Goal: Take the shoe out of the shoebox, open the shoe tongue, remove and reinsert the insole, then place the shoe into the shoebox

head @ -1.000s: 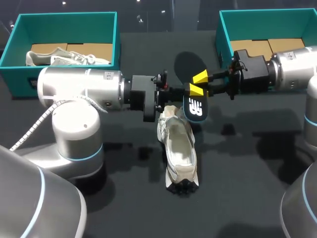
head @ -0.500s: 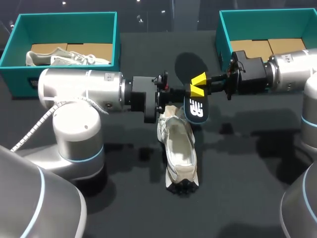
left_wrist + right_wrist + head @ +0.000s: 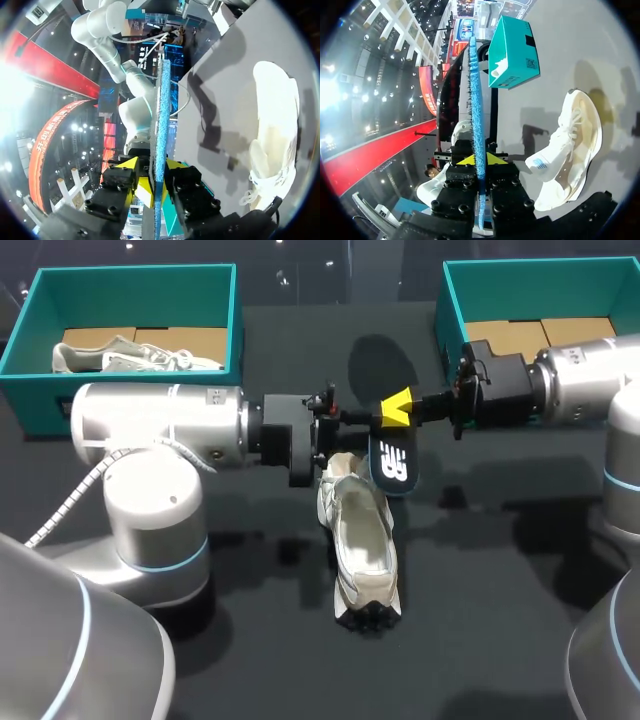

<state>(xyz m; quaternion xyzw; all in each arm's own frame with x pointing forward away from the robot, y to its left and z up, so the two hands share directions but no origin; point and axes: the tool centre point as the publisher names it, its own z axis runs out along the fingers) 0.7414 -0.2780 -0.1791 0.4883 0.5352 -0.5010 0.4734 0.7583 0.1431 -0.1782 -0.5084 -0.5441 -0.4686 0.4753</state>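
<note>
Our shoe (image 3: pixel 362 540) lies out on the bench (image 3: pixel 500 620), its insole (image 3: pixel 392 465) already out and held above it, left hand (image 3: pixel 156 182) and right hand (image 3: pixel 480 160) both clenched on it; reinserting and boxing are left

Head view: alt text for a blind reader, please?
Over a black table, the left end effector and right end effector both grip a dark flat insole above a cream sneaker. Teal cardboard shoeboxes sit at both far corners.
</note>
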